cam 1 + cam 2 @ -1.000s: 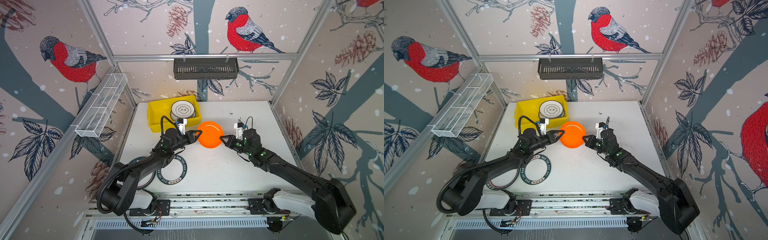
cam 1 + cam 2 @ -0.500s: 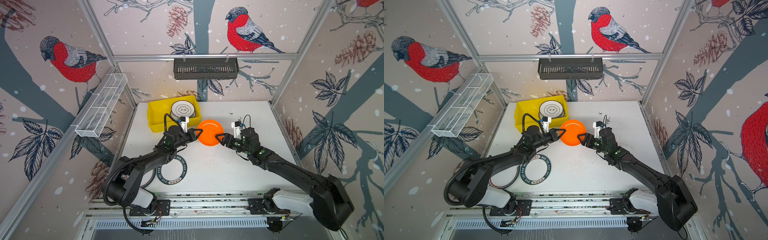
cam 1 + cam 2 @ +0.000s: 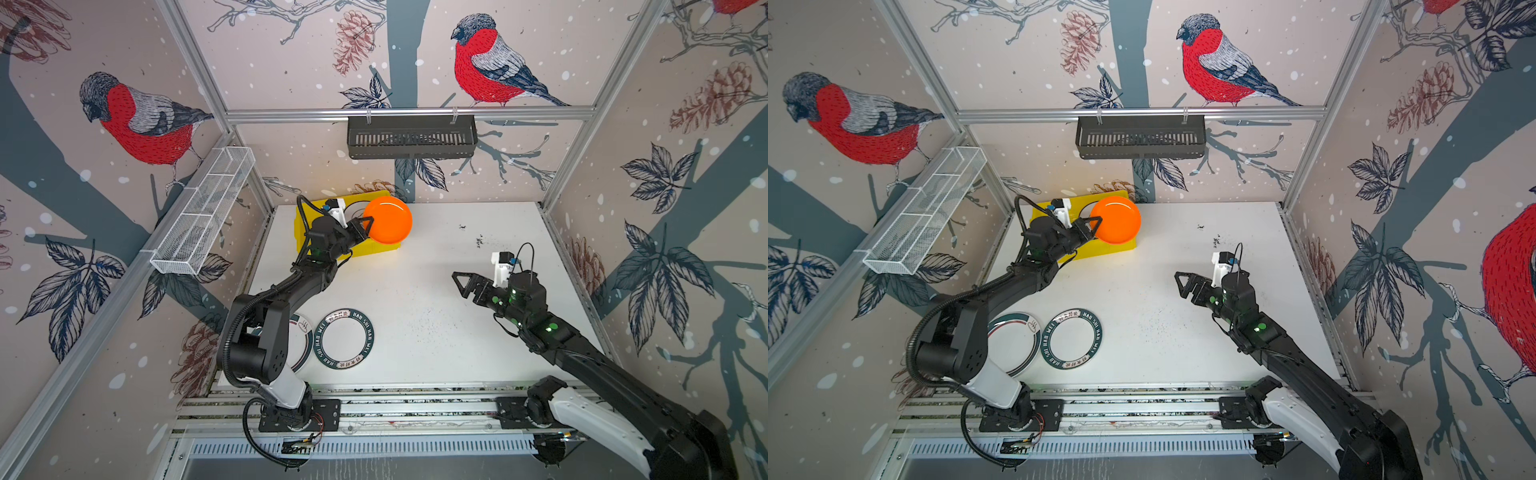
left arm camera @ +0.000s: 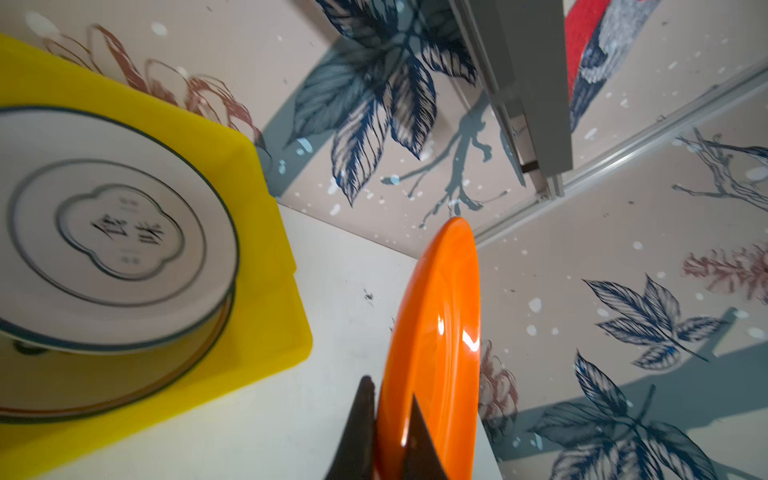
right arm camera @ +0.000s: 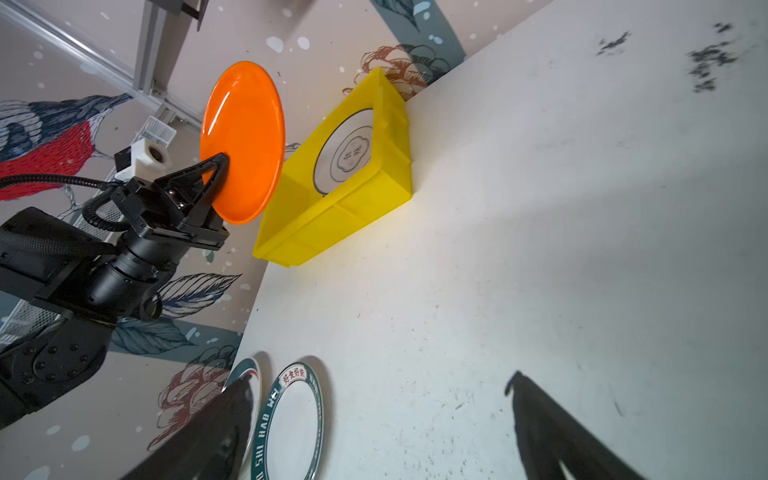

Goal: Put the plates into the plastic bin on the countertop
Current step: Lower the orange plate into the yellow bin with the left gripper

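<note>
At the near left of the countertop (image 3: 436,332) two plates lie flat and just beside each other: the striped plate (image 3: 1017,338), partly covered by the left arm, and the lettered plate (image 3: 344,338). Neither is in the bin (image 3: 380,249), which sits in the far left corner and already holds a stack topped by the white plate (image 4: 116,232). The left gripper (image 3: 366,225) is clamped narrow on the left rim of the orange plate (image 3: 390,226), which hangs in the air over the bin's right end, apart from the stack. In both top views this plate overlaps the bin's near wall and right corner, so we judge it not yet centred. A release here risks the plate catching the wall and sliding out onto the countertop. The pinch covers only a small part of the rim; we expect a glossy plate to pivot or slip in it under a quick wrist turn. A drop from height may chip the stack. The right gripper (image 3: 460,284) hovers over the right half of the countertop, jaws wide and empty, well apart from every plate. The striped plate under the left arm may be struck on retraction.
</note>
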You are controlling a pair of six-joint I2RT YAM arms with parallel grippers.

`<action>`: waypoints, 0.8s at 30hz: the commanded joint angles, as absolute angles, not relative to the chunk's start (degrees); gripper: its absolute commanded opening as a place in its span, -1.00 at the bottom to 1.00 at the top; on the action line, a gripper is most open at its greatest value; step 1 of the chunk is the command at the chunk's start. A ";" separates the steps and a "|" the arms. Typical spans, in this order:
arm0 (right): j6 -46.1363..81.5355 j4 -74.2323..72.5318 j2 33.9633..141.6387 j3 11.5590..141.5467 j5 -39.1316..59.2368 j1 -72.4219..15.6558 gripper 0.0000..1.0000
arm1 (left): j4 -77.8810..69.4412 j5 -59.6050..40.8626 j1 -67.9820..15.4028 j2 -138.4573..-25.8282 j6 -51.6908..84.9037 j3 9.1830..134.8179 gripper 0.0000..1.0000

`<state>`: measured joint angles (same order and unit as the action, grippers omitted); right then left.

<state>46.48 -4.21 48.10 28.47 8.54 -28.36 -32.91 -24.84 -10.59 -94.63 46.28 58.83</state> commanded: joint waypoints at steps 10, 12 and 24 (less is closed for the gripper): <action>44.85 6.29 34.81 23.16 6.60 -22.05 0.99 | -11.82 -9.06 -4.66 -117.03 33.99 83.54 -1.00; 44.56 6.92 34.72 23.16 7.22 -21.22 1.00 | -10.73 -9.19 -4.66 -120.11 34.10 86.63 -1.00; 45.33 5.43 36.79 20.91 11.52 -20.70 1.00 | -5.99 -8.84 -5.37 -124.37 28.34 93.72 0.94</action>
